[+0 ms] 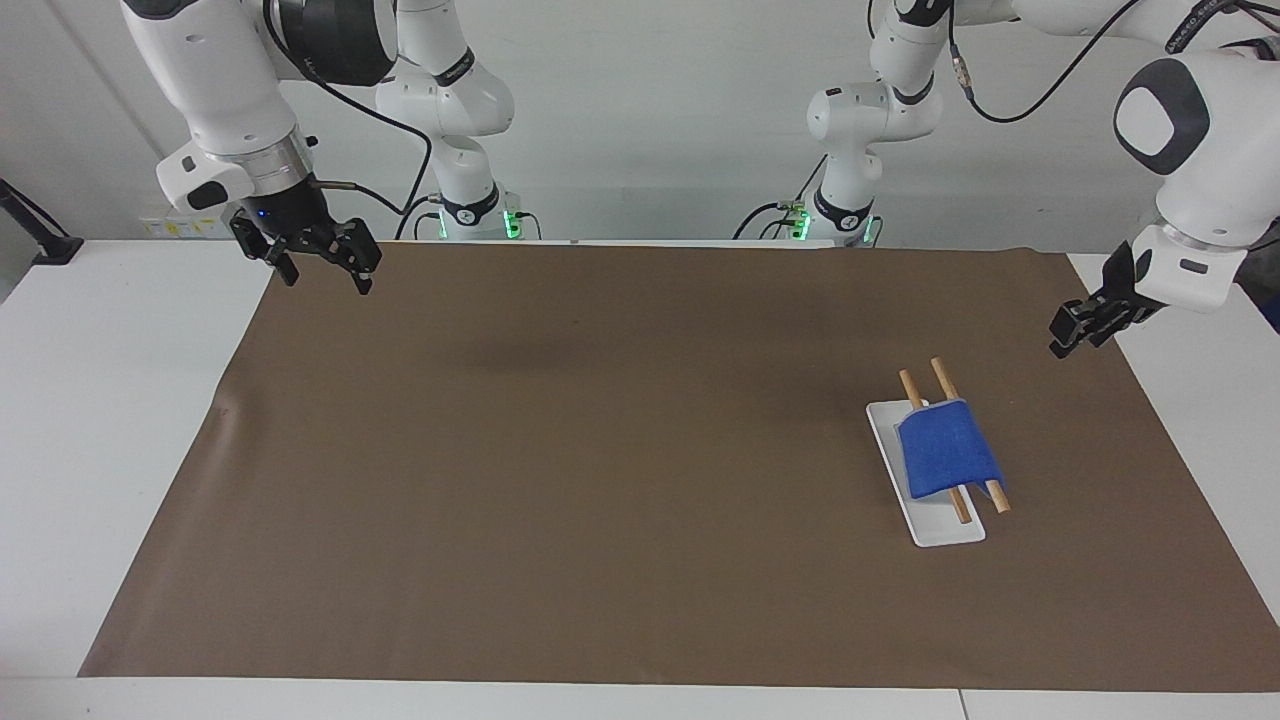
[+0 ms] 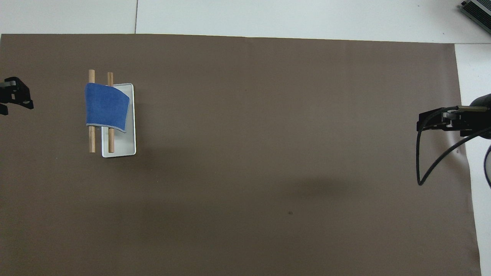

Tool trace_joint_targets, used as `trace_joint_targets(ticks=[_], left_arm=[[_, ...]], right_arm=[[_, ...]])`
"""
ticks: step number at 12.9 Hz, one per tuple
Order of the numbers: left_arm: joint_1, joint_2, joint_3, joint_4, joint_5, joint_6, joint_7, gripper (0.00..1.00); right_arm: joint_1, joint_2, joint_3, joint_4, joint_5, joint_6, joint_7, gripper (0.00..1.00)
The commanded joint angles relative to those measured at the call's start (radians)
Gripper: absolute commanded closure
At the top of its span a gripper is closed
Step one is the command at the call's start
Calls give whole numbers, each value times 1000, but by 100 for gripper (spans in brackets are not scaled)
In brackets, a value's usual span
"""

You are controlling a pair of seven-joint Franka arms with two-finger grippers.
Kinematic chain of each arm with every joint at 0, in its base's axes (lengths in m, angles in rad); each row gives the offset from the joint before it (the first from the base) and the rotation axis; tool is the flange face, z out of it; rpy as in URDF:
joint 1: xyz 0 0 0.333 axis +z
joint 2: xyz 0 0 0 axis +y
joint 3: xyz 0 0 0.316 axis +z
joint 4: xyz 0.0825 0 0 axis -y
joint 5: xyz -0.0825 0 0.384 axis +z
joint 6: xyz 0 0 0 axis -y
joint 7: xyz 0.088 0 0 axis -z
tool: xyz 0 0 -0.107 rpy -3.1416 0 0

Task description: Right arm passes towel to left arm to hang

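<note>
The blue towel (image 1: 945,450) (image 2: 106,105) hangs draped over the two wooden rods (image 1: 912,385) (image 2: 92,142) of a small rack with a white base (image 1: 940,528) (image 2: 128,147). Nothing touches it. My left gripper (image 1: 1065,335) (image 2: 17,97) is up in the air over the brown mat's edge at the left arm's end, well apart from the rack, and holds nothing. My right gripper (image 1: 325,275) (image 2: 422,122) waits open and empty above the mat's edge at the right arm's end, with a black cable looping from its wrist.
A brown mat (image 1: 600,450) (image 2: 268,153) covers most of the white table (image 1: 100,400). The rack is the only object standing on it. The right arm's cable loop (image 2: 425,168) hangs over the mat's edge.
</note>
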Motion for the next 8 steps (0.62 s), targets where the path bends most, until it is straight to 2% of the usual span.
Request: trace_joint_targets(ticks=[1,2,4,7,8], left_arm=[[-2,-16,-6,1,9,-27,54,42],[-3,-28,-7,-1,7,-27,72,40],[-5,-42,-6,-10,6,-23,101,28],[-5,-54,-4,-31,4,-1,112,0],[-5,-63,-4,-53,4,18,114,0]], right_arm=[[-16,-9,9,-9,10,-14,-22,0],[-16,-9,9,-9,10,-14,-22,0],[-16,-9,9,-9,10,-14,-22,0],[-16,-9,9,-9,10,-14,-22,0],[-16,-9,9,-9,10,-14,-22,0]])
